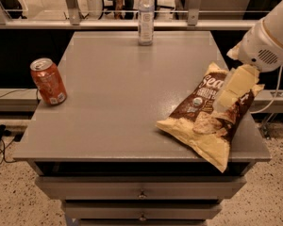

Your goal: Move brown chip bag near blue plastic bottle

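The brown chip bag [198, 121] lies flat at the table's front right corner, its "Sea Salt" end pointing to the back right and its pale-yellow end at the front edge. The blue plastic bottle [145, 15] stands upright at the middle of the table's far edge, well apart from the bag. My gripper [228, 95] comes in from the upper right on a white arm and hangs over the bag's right half, hiding part of its lettering. I cannot tell whether it touches the bag.
An orange-red soda can [48, 81] stands upright near the left edge of the grey table [118, 88]. Drawers [141, 192] sit below the front edge. A railing with posts runs behind the table.
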Action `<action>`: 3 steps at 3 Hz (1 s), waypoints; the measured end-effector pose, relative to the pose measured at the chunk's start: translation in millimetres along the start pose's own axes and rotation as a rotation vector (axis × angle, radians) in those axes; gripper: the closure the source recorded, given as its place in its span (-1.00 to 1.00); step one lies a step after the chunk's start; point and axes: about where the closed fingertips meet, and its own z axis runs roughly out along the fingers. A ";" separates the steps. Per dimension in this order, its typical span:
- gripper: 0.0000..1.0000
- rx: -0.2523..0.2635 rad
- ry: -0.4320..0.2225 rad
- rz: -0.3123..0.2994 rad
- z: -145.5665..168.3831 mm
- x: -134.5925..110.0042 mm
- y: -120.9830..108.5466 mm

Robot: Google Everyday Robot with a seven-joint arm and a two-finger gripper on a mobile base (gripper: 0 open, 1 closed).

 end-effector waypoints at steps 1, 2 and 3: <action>-1.00 -0.026 -0.041 0.080 15.2 -4.7 -27.8; -1.00 -0.107 -0.030 0.151 40.0 -2.2 -36.1; -0.63 -0.159 -0.006 0.210 59.4 5.1 -37.9</action>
